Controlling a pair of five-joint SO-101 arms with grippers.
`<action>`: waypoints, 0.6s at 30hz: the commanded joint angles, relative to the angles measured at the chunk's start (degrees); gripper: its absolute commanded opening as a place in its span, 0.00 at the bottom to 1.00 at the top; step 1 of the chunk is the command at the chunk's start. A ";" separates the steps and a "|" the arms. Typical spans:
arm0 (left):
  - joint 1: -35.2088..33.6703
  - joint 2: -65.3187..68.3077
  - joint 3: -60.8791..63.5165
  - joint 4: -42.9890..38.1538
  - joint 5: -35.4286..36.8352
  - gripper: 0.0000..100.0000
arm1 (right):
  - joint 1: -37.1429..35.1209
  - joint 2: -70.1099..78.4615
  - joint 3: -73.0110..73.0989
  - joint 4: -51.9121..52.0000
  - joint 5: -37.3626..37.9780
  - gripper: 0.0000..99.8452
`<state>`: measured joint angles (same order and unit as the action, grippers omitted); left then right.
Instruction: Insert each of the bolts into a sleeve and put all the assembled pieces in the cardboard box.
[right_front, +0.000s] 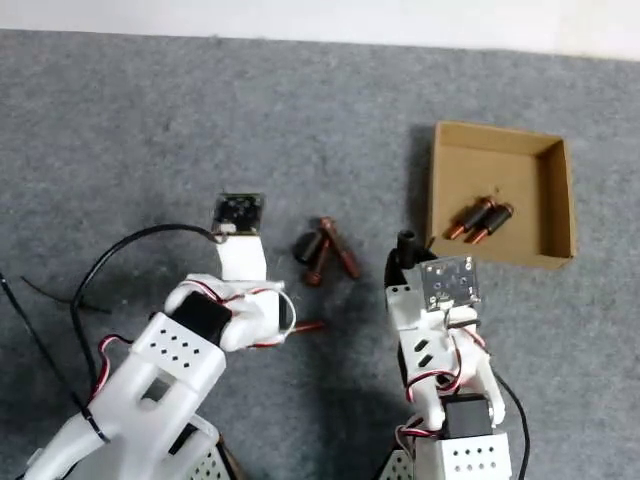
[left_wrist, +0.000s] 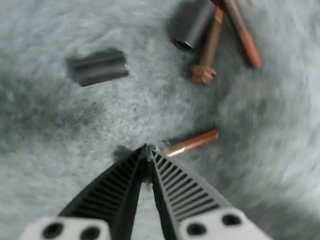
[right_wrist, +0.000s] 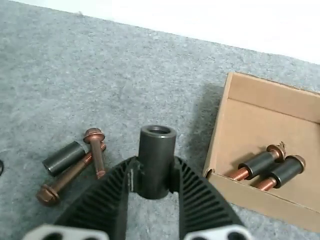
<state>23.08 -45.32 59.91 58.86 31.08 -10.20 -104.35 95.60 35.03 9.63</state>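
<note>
Cardboard box (right_front: 495, 140) on the grey carpet (right_front: 150, 120): two assembled pieces (right_front: 480, 220) inside. Right gripper (right_wrist: 153, 171) beside the box, clamped on upright sleeve (right_wrist: 157, 150). Left gripper (left_wrist: 148, 150) closed, near end of bolt (left_wrist: 192, 142). Between the arms: loose sleeve (right_front: 308, 247), two loose bolts (right_front: 340, 248).

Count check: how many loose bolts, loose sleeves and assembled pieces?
Loose bolts: 3
Loose sleeves: 3 (one blurred)
Assembled pieces: 2
Total: 8
</note>
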 joint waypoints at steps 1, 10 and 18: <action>0.31 0.13 -3.56 0.70 -29.36 0.01 | 0.66 -0.92 2.51 -1.98 0.44 0.00; -4.53 0.31 -2.33 -3.16 -52.57 0.01 | 0.66 -0.92 2.42 -1.98 0.44 0.00; 1.45 4.09 -1.27 1.14 -64.09 0.12 | 0.66 -0.92 2.42 -1.98 0.44 0.00</action>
<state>22.46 -44.53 59.91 59.30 -29.14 -10.20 -104.35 95.60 34.95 9.63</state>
